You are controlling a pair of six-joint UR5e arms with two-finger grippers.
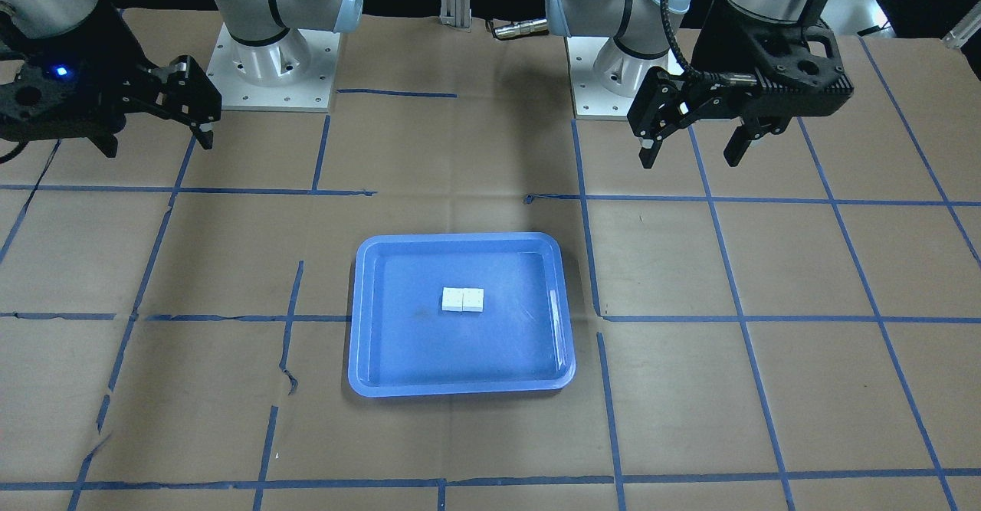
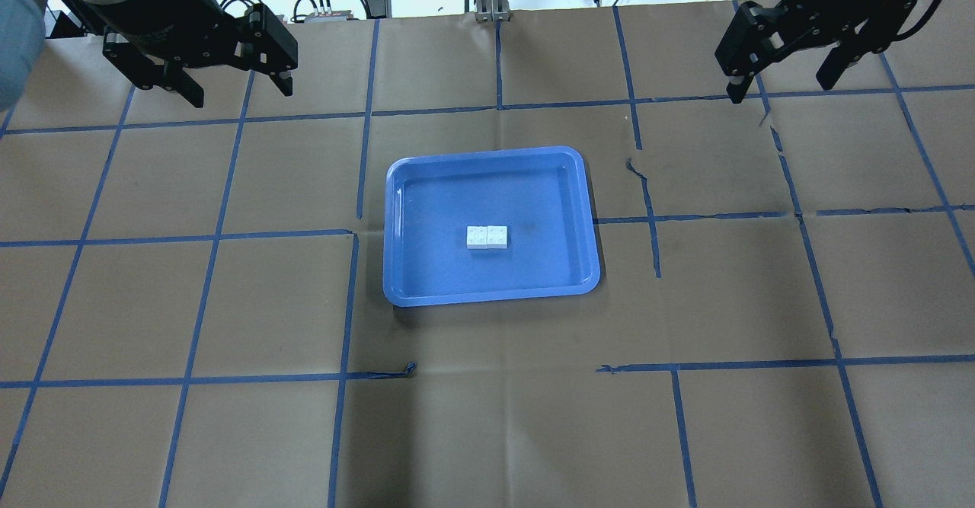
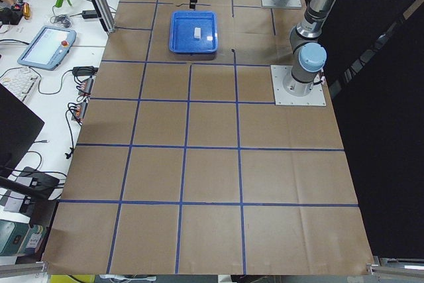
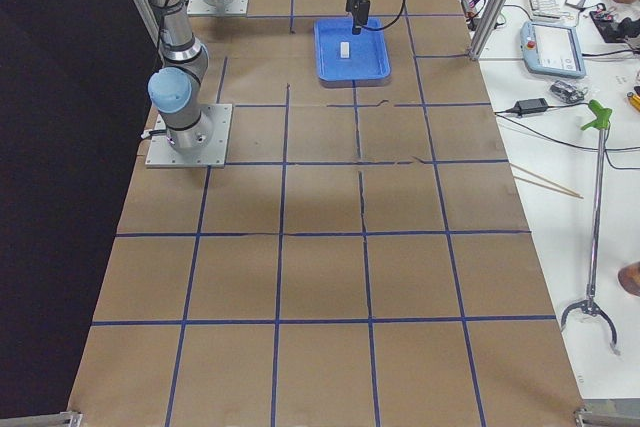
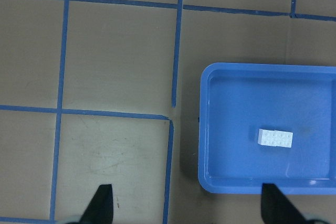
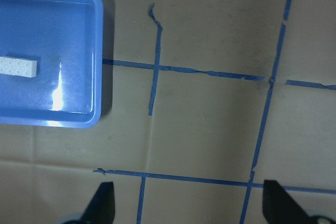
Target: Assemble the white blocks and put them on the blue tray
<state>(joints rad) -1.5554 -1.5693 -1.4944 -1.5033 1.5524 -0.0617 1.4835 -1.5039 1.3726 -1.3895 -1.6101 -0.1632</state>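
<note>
The two white blocks [image 1: 463,299] lie joined side by side in the middle of the blue tray [image 1: 414,342]. They also show in the overhead view [image 2: 487,238], on the tray [image 2: 442,272], and in the left wrist view [image 5: 275,138] and right wrist view [image 6: 18,66]. My left gripper [image 2: 240,95] hangs open and empty above the table, far back and to the left of the tray; in the front view it [image 1: 690,160] is on the right. My right gripper [image 2: 779,89] is open and empty, far back on the right, and on the left in the front view [image 1: 159,146].
Brown paper with a blue tape grid [image 2: 487,371] covers the table. The two arm bases [image 1: 272,67] [image 1: 613,74] stand at the robot's edge. Beyond the table's far edge lie cables and a pendant [image 3: 46,43].
</note>
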